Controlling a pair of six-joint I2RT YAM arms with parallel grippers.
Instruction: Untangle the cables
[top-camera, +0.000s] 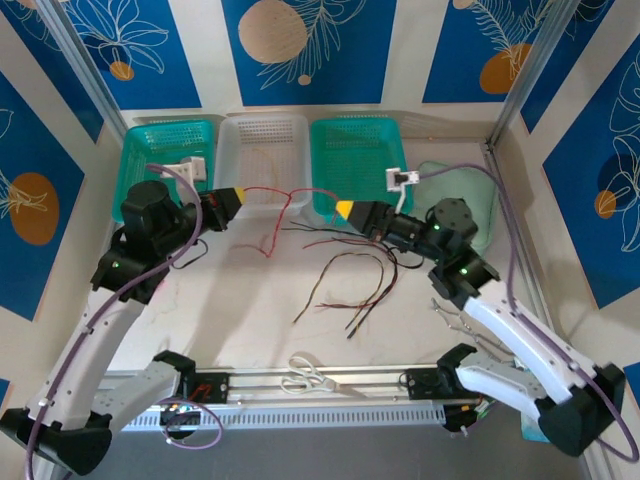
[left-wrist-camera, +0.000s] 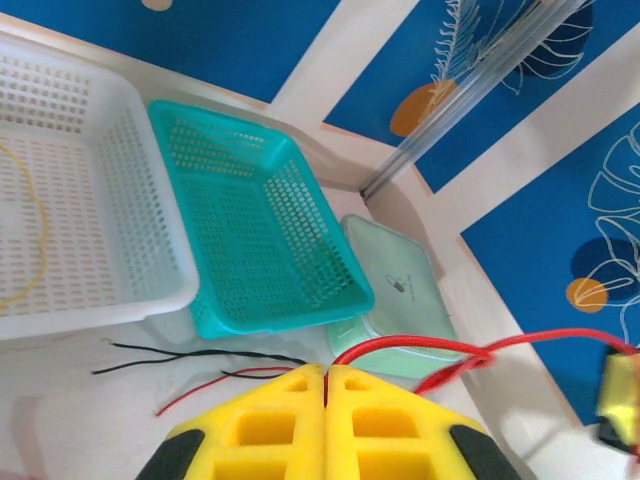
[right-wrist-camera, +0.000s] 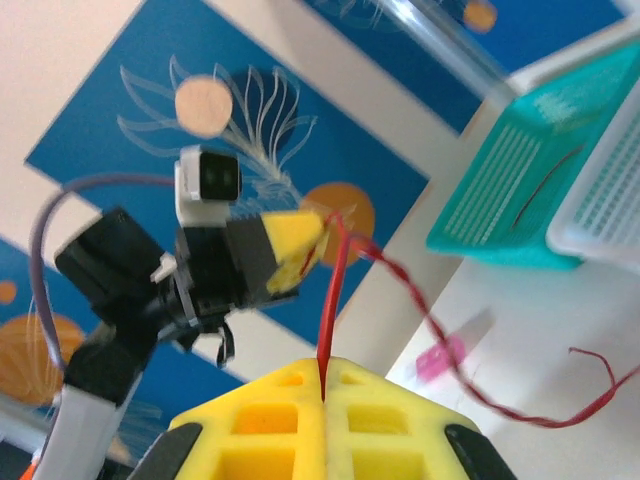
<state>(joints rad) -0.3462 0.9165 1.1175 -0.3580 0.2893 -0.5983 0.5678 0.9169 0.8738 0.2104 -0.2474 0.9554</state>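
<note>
Because these wires look thin, limp and nearly weightless, they should follow a pull readily yet snag wherever strands cross. At the near edge of the table (top-camera: 240, 320) lie scissors (top-camera: 310, 375). Beyond them, around the middle, the loose cables (top-camera: 355, 285) sprawl in overlapping red and black strands. Further back, the left gripper (top-camera: 243, 192) and the right gripper (top-camera: 338, 208) are both clenched on one red cable (right-wrist-camera: 331, 290), strung between them above the surface with a twisted tail hanging from it. Pinching near a free end seems the safer hold, since smooth insulation may slip. Along the far edge, a yellowish cable (left-wrist-camera: 43, 235) lies in the white basket (top-camera: 262, 122), between two teal baskets (top-camera: 170, 124).
</note>
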